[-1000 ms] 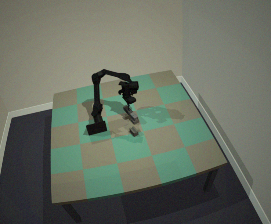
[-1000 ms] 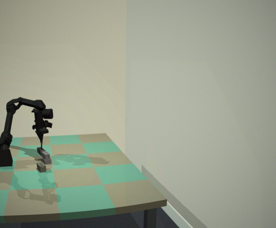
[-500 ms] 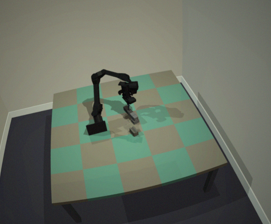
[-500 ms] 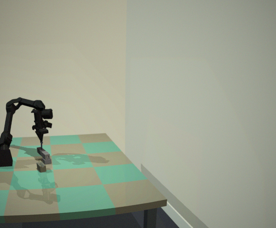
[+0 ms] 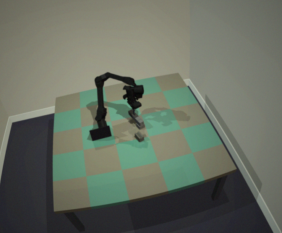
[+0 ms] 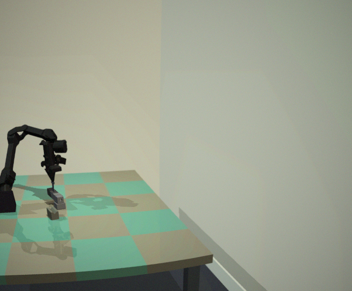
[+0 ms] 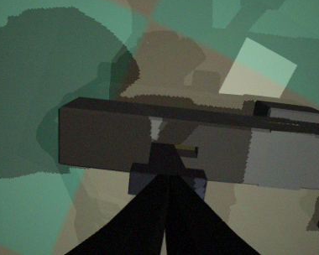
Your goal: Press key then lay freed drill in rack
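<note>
Checkered table (image 5: 138, 181) (image 6: 105, 255), closed tips over the slot

Your drill can't be made out; it's presumably inside the slotted grey block (image 5: 138, 119) (image 6: 55, 194) (image 7: 224, 158). Yellow shows in its slot, probably the key (image 7: 185, 148). Your gripper (image 5: 133, 111) (image 6: 52, 185) (image 7: 167, 185) has its jaws pressed together, empty, likely for pushing. The grooved block (image 5: 139, 136) (image 6: 52, 213), likely the rack, waits nearby.

Plain walled room with a checkered table (image 5: 140, 182) (image 6: 105, 252).

The table (image 5: 103, 191) (image 6: 105, 255) has green and brown squares on its top. Its legs are dark. The floor (image 5: 24, 165) is dark blue. Two plain walls (image 5: 89, 35) (image 6: 72, 60) meet in a corner, one tan and one gray. A pale strip (image 5: 32, 111) runs along the bottom of the tan one.
</note>
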You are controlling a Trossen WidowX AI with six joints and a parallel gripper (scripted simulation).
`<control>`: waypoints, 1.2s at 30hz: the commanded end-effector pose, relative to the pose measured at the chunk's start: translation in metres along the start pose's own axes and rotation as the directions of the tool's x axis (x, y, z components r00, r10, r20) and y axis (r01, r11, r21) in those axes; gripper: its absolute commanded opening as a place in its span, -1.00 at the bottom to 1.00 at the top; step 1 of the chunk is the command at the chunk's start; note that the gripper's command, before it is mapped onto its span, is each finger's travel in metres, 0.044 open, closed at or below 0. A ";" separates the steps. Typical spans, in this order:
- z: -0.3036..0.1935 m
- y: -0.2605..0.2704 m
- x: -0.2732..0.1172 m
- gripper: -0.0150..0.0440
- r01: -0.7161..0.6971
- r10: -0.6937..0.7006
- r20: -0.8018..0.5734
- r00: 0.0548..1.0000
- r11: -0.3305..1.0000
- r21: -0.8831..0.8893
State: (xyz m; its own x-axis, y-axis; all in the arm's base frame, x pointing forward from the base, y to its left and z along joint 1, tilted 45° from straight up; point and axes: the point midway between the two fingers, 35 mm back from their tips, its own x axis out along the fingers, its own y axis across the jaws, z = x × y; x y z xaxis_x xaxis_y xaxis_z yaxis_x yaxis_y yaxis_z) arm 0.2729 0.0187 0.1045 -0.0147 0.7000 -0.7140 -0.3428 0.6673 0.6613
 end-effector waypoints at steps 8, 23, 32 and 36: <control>-0.006 0.000 0.009 -0.22 -0.022 0.023 -0.044 0.999 0.999 0.026; 0.007 -0.044 -0.027 1.00 -0.023 0.016 -0.026 1.000 0.949 -0.314; 0.004 -0.124 0.020 1.00 -0.043 0.017 -0.039 0.999 0.406 -0.913; -0.004 -0.155 0.043 1.00 -0.046 0.018 -0.045 0.999 0.066 -0.997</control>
State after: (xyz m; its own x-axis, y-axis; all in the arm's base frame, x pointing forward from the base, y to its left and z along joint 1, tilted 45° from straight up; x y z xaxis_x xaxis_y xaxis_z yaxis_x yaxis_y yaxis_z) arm 0.3129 -0.0419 0.0298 -0.0574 0.7070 -0.7049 -0.9680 0.1335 0.2127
